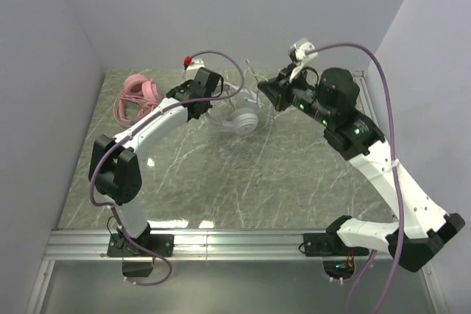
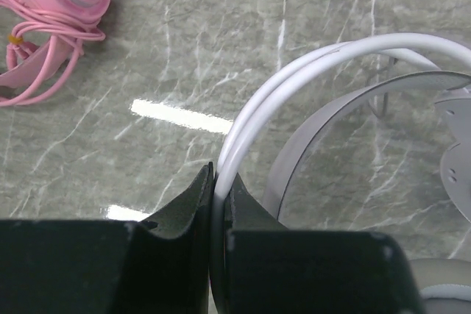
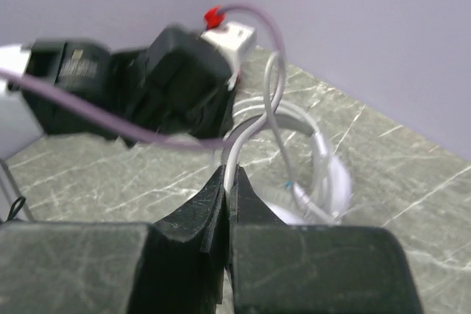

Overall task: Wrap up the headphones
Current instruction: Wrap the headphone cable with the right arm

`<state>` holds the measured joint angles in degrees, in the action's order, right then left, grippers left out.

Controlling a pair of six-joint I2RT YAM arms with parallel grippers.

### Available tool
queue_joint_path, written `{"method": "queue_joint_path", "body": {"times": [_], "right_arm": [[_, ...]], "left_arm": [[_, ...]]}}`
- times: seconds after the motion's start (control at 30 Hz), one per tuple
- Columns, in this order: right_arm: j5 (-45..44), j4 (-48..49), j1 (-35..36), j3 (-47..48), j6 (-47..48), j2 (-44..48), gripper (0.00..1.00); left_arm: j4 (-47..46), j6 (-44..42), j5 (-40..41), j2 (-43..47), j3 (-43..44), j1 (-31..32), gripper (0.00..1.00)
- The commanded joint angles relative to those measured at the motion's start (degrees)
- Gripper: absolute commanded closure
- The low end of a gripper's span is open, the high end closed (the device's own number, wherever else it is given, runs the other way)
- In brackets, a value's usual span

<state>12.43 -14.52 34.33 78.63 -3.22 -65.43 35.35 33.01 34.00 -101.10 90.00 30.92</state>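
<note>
The white headphones (image 1: 241, 118) lie at the back middle of the table, one ear cup facing up. My left gripper (image 1: 212, 105) is shut on their thin white cable (image 2: 294, 79), which runs up from between the jaws (image 2: 219, 171). My right gripper (image 1: 271, 92), on the other side, is shut on their thin pale cable (image 3: 254, 126), which rises from the fingertips (image 3: 230, 171) and loops over the white headphones (image 3: 327, 182). The pink headphones (image 1: 137, 95) with their bundled pink cable (image 2: 44, 42) lie at the back left, apart from both grippers.
The grey marble table (image 1: 257, 174) is closed in by pale walls at the back and both sides. An aluminium rail (image 1: 235, 242) runs along the near edge by the arm bases. A purple arm cable (image 3: 88, 112) hangs across the right wrist view in front of the left arm (image 3: 176, 79).
</note>
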Motion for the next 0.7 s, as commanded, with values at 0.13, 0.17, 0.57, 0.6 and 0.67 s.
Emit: {"method": "queue_joint_path", "body": {"times": [0.13,0.17,0.57,0.6,0.67], "right_arm": [[2.16,-7.18,-3.03,13.82,1.21,-7.25,1.00],[3.73,-7.19,-3.99,15.74,0.51,-7.43,1.00],[16.74,-11.23,-5.59,15.25,-4.76,-1.47,1.00],[19.10,-10.44,-5.59,14.02,-5.73,-0.59,1.00],[21.49,-8.07,-5.41,10.85,-8.80,1.95,1.00]], "left_arm": [[-11.97,0.03,3.27,8.72,-6.49,1.34,1.00],[-12.15,0.12,3.35,8.81,-6.76,1.34,1.00],[-8.11,2.93,1.86,3.55,0.52,0.29,1.00],[-7.93,2.85,2.03,3.11,2.01,0.20,1.00],[-7.32,2.93,2.04,1.79,3.77,0.02,1.00]]}}
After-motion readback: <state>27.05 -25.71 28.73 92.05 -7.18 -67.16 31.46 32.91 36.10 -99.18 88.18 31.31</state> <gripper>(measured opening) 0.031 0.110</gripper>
